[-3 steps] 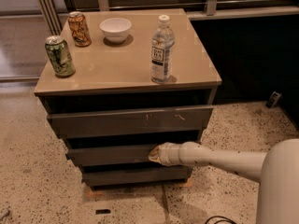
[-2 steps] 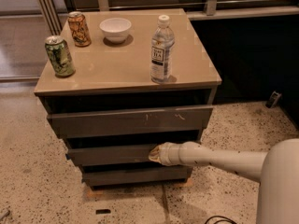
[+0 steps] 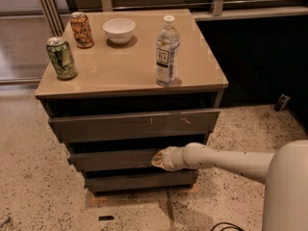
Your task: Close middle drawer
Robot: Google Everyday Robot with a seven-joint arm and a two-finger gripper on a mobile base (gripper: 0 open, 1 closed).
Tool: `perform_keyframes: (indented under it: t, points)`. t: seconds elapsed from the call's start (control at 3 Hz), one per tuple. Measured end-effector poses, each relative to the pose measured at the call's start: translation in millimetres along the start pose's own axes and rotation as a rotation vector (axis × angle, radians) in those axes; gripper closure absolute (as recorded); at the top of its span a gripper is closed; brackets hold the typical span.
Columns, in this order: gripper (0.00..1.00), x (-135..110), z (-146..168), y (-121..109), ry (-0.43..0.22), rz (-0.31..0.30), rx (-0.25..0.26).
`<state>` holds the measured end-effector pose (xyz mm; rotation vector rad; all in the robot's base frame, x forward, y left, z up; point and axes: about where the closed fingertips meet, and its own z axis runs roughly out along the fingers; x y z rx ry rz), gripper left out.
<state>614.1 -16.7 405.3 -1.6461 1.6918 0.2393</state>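
Note:
The middle drawer (image 3: pixel 113 160) is a wide, shallow dark grey plain front, second of three, under the taller front with white scratch marks (image 3: pixel 134 125). It stands out a little past the lowest front (image 3: pixel 139 181). My gripper (image 3: pixel 157 160) is at the end of the white arm coming from the lower right. Its tip rests against the right part of the middle drawer's front.
On the tan cabinet top (image 3: pixel 120 66) stand a green can (image 3: pixel 61 57), an orange can (image 3: pixel 82 30), a white bowl (image 3: pixel 119 30) and a water bottle (image 3: pixel 167 51). The thick upper part of my white arm (image 3: pixel 286 191) is at the lower right. Speckled floor surrounds the cabinet.

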Motion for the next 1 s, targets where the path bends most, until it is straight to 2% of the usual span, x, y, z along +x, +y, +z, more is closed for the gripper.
perform_keyframes:
  t: [0.33,0.67,1.0]
  points:
    - [1.00,-19,-16,20,0.003,0.095,-0.160]
    - [1.00,-32,-35,39,0.014,0.185,-0.291]
    - [0.81,-33,-37,48,0.015,0.188,-0.328]
